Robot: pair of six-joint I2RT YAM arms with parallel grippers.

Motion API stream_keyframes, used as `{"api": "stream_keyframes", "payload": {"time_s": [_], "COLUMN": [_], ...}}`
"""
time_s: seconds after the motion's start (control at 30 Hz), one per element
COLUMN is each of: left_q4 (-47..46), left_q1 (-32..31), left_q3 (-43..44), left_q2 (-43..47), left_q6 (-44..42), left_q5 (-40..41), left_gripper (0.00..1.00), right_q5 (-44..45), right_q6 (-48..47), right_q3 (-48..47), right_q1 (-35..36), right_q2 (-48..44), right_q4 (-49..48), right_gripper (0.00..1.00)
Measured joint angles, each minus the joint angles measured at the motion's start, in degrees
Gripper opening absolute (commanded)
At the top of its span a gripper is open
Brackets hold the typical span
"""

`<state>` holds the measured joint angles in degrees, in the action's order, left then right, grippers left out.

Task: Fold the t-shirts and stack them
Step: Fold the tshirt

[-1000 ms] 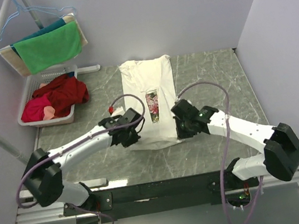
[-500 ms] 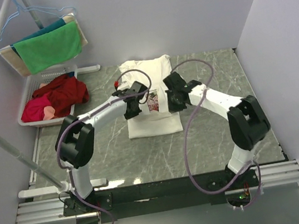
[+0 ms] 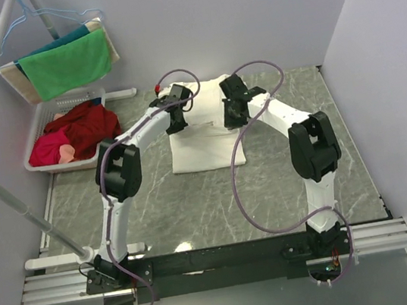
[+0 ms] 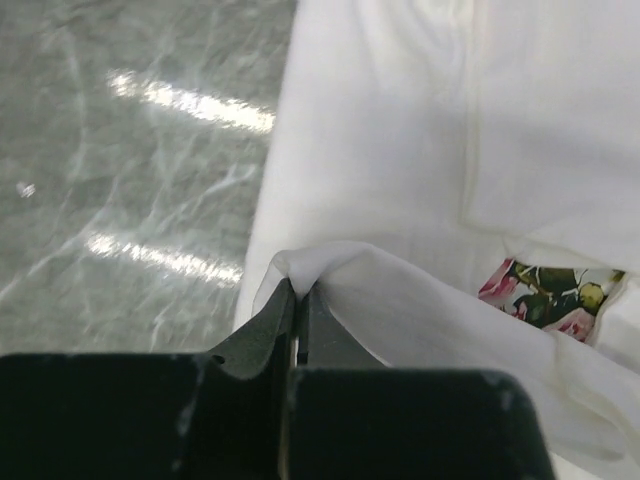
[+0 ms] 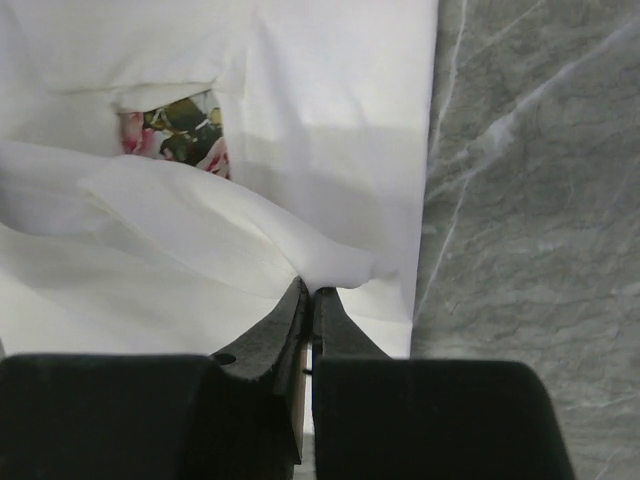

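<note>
Mid-fold, the left hand [image 4: 297, 300] and right hand [image 5: 308, 297] each pinch tight on an edge of the tee [image 3: 207, 148] over its middle; lowering and releasing likely follow.

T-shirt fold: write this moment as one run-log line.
phase: mid-fold | left gripper: shut on t-shirt | right gripper: shut on t-shirt

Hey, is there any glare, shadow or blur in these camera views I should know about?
Left wrist: bright glare streaks on the table; the t-shirt is bright, but its folds are readable. Right wrist: a soft shadow band crosses the t-shirt, no glare. Top external: evenly lit, sharp.
</note>
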<state>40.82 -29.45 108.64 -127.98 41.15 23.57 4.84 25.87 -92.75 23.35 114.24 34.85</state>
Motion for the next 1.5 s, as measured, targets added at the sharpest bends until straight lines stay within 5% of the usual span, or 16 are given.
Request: {"api": "stream_keyframes", "payload": {"time_s": [0.07,0.2,0.33,0.7,0.93,1.0,1.1,1.5], "left_q4": [0.5,1.1,0.8,-5.1,-6.3,-6.1,-6.5,-18.2], "left_q1": [0.3,1.0,2.6,4.8,4.5,4.5,4.5,8.6], "left_q3": [2.6,5.6,8.0,10.3,-0.8,-4.0,-11.7,-40.0], "left_q2": [-2.4,-5.6,-6.8,-6.1,0.9,3.3,8.5,25.7], "left_q6": [-1.1,-2.7,-3.6,-4.0,-4.3,-4.8,-5.6,-5.8], "left_q5": [-0.7,-1.9,-1.9,-1.2,-2.6,-4.6,-7.8,-30.2], "left_gripper": [0.07,0.27,0.6,0.65,0.64,0.65,0.65,0.56], "right_q5": [-0.3,-1.5,-3.1,-5.8,-4.8,-4.6,-4.8,-10.4], "right_q6": [0.1,0.8,1.9,6.8,7.6,7.1,6.1,3.7], "right_q3": [-0.9,-4.0,-5.9,-12.5,-12.9,-13.0,-7.4,18.9], "right_q1": [-0.7,-2.0,-3.5,-6.3,-6.9,-7.2,-7.3,-6.8], "right_q2": [1.6,5.0,7.1,11.1,11.3,10.9,7.2,-13.1], "right_q4": [0.4,0.7,-1.0,-9.1,-10.3,-9.7,-9.7,-9.7], "right_gripper": [0.04,0.33,0.44,0.43,0.42,0.51,0.65,0.68]}}
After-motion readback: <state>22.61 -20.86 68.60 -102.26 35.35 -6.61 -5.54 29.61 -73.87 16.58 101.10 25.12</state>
